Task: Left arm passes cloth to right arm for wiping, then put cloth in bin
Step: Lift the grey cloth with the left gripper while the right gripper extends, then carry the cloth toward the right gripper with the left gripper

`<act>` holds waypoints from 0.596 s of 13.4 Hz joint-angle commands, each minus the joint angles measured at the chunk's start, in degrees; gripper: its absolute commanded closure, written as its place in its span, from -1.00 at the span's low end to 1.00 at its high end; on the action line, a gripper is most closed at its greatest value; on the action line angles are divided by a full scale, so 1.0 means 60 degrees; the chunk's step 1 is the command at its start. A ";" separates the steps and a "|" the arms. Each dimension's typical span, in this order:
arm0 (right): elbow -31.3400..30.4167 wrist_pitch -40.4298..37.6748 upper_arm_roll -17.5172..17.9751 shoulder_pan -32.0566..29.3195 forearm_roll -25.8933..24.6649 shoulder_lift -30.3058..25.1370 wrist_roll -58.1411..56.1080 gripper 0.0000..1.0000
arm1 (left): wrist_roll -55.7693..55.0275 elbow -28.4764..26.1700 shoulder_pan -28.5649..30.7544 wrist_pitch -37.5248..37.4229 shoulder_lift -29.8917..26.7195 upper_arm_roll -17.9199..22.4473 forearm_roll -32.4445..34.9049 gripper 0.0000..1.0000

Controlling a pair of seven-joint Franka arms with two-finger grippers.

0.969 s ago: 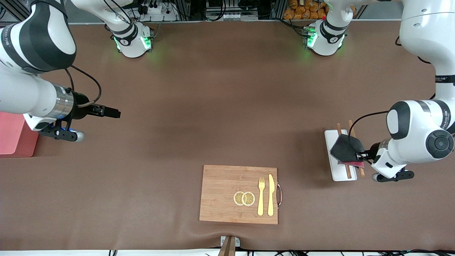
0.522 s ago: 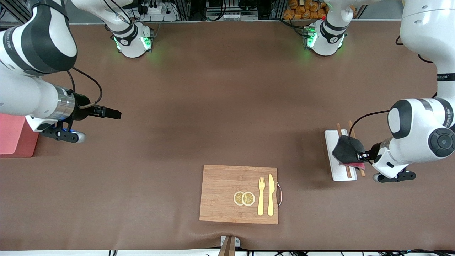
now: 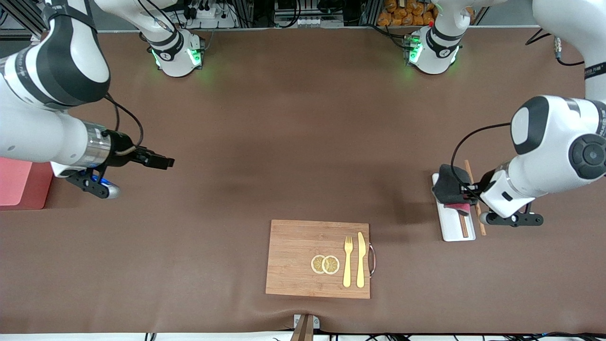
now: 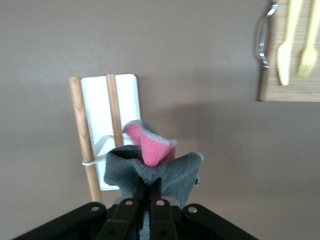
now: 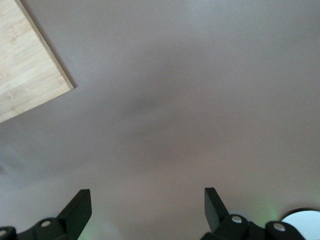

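the cloth (image 3: 449,188) hangs pinched in the left tool (image 4: 148,194) over the white tray (image 3: 452,227), while the right tool (image 5: 145,206), fingers spread, hovers over bare desk (image 3: 293,142) near the bin (image 3: 19,183).

Counted: one cloth (image 3: 450,187), one pink bin (image 3: 19,182), one wooden board (image 3: 303,258), one white tray (image 3: 450,222), two wooden sticks (image 3: 474,199), two lemon slices (image 3: 325,264), one fork (image 3: 348,263), one knife (image 3: 360,260).

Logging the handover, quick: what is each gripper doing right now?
Left gripper: shut on the cloth, lifted over the white tray.
Right gripper: open, empty, over bare table near the bin.
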 commanded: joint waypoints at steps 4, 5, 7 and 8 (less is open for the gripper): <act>0.0271 0.0958 -0.0085 0.0695 0.0806 0.0692 0.2740 -1.00 | -0.2879 0.0194 -0.0068 -0.0055 -0.0142 -0.2091 -0.0189 1.00; 0.0271 0.1221 -0.0085 0.0811 0.1025 0.0809 0.2844 -1.00 | -0.3625 0.0369 -0.0214 0.0134 0.0135 -0.2414 -0.0334 1.00; 0.0271 0.1704 -0.0085 0.0900 0.1698 0.1087 0.2991 -1.00 | -0.4944 0.0794 -0.0710 0.0748 0.0531 -0.2753 -0.0832 1.00; 0.0271 0.1939 -0.0085 0.0944 0.1948 0.1190 0.3123 -1.00 | -0.5633 0.0926 -0.1076 0.1172 0.0693 -0.2754 -0.0950 1.00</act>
